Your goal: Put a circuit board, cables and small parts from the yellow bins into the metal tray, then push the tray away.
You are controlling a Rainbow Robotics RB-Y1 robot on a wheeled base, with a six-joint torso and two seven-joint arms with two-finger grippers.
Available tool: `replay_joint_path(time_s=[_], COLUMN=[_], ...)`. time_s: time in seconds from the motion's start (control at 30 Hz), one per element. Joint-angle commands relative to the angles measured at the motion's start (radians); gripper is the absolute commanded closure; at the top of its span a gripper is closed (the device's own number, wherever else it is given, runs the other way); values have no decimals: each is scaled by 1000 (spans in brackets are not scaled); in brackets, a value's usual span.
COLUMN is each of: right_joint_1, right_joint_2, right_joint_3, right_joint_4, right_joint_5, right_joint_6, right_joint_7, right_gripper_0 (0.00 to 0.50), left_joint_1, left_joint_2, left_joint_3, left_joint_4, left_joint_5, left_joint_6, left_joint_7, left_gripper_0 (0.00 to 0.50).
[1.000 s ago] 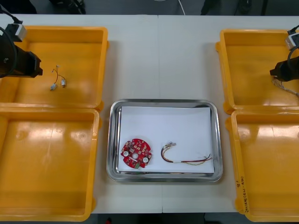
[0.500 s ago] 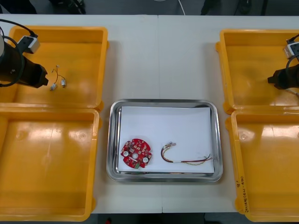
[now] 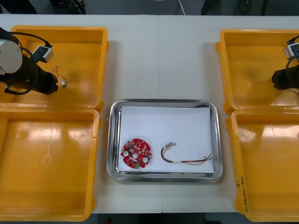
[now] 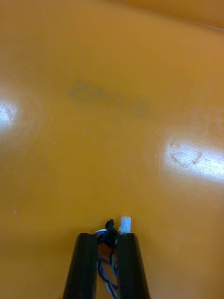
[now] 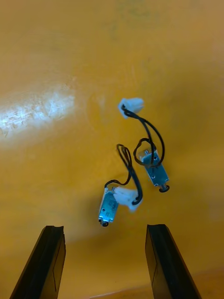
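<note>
Two small metal parts (image 5: 156,174), each trailing a thin black lead with a white plug, lie on the floor of the far left yellow bin (image 3: 84,42). The left hand (image 5: 103,229) hovers just over them, its fingers spread wide apart. In the metal tray (image 3: 163,103) at mid-worktop (image 3: 159,56), a red circuit board (image 3: 136,153) lies beside a red and yellow cable (image 3: 184,157), the two not touching. Over the far right yellow bin (image 3: 247,56), the right hand (image 4: 106,237) is closing on a blue and white cable (image 4: 106,275).
</note>
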State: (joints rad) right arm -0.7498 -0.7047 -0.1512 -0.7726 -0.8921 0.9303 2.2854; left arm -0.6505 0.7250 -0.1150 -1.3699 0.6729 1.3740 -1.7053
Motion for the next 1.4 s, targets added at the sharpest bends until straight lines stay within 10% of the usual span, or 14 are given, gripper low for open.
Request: replay_joint_path(time_s=[0.03,1.0,1.07,1.13,1.17,1.4], right_joint_1=[7,-131,-151,-163,-171,-191], right_joint_2=[5,28,42,56,67,103], right_joint_3=[13,7,10,9,9,9], right_joint_4=[-14,-56,-54,-54,-54,-54], right_joint_5=[-14,74,105,127,139,182], right_joint_6=[-10,93,93,93,93,87], right_joint_7=[20,-38,-49,-55,-63,-87], right_gripper_0=[456,500,500,500,500,500], left_joint_1=[9,9,11,11,11,11], left_joint_2=[42,-1,-6,-7,-9,-12], left_joint_3=[-38,-72,-72,-71,-71,-97], left_joint_4=[15,57,57,57,58,57], left_joint_5=[10,-21,-27,-27,-27,-32], left_joint_6=[-50,-130,-133,-133,-133,-159], left_joint_7=[12,27,27,29,30,38], left_gripper_0=[0,15,116,311,500,500])
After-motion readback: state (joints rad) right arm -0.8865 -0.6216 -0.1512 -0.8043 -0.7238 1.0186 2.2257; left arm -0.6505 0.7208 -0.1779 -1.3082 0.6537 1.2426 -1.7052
